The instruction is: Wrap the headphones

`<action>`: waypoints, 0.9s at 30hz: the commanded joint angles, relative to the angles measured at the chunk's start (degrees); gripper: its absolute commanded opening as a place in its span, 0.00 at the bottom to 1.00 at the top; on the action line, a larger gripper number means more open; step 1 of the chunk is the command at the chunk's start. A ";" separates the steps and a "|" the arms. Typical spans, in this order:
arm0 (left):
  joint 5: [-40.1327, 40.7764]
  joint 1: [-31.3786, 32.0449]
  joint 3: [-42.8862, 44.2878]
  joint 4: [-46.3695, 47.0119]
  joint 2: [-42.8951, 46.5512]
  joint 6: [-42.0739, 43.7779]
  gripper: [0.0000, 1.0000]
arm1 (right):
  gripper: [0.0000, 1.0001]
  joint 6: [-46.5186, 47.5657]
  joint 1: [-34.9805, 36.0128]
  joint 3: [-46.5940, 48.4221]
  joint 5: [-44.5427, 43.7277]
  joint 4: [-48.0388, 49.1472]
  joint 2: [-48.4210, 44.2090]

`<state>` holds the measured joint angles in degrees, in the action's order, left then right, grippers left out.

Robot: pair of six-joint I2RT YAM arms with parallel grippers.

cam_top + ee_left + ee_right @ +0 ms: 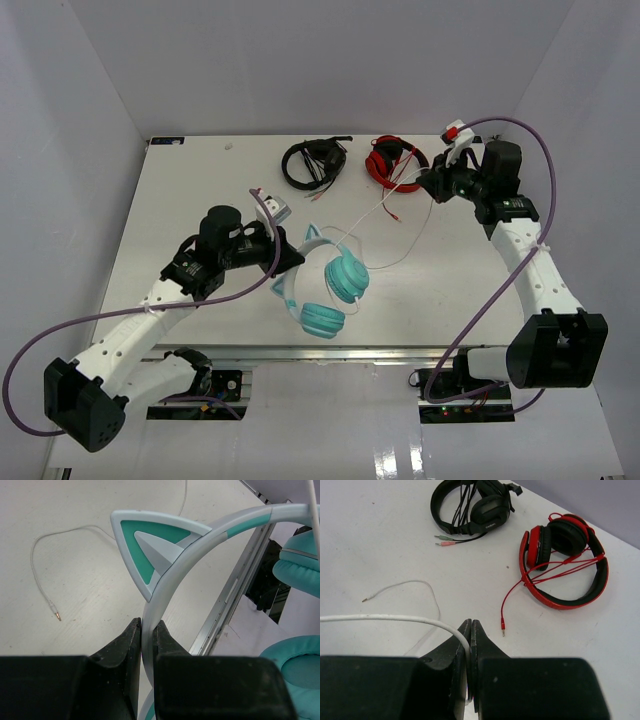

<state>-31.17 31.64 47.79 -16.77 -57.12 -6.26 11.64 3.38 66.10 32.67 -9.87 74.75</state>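
Two grips you are holding: left fingers (pixel 125 647) clamping the headphones (pixel 326 286) by the headband (pixel 210 535), right fingers (pixel 487 652) pinching the cable (pixel 395 617); black headphones (pixel 490 507) and red headphones (pixel 560 535) are lying beyond.

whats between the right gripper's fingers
The teal headphones' thin white cable, pinched in the shut right gripper. Its run further down is covered by the fingers.

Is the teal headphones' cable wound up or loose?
Loose: white cable trails across the table, plug lying free, right gripper pinching it.
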 commanded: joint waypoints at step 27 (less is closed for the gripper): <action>26.28 1.94 21.64 9.62 -6.23 -31.33 0.00 | 0.13 -36.56 8.61 -14.68 32.45 44.40 6.75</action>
<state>-12.06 32.43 63.78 -11.49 -63.04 -31.27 -14.32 10.31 49.91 59.32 21.68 78.19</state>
